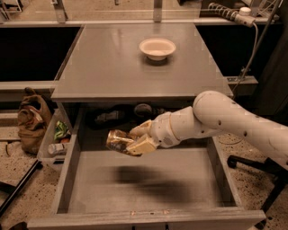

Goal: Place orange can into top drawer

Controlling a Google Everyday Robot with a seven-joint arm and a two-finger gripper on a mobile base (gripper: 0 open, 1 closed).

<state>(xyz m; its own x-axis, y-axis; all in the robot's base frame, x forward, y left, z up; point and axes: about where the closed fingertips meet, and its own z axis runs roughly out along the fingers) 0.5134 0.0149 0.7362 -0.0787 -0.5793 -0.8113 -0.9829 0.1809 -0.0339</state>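
- While hanging over the top drawer [180, 197] — pulled out — mid-carry, placing not yet begun.
- gripper [134, 140] above the rear left, clamped on its load.
- orange can [118, 140] sideways, clear of the floor — next: lowering, then letting go.

You're looking at a grey metal cabinet [135, 67] on a speckled terrazzo floor [252, 191], in dim warm light. A brown bag [31, 119] and a clear bin [51, 146] sit to its left, a black chair base [263, 164] to its right, and a power strip [225, 11] behind. The gripper [130, 141] hangs just below the cabinet top, on the front side.
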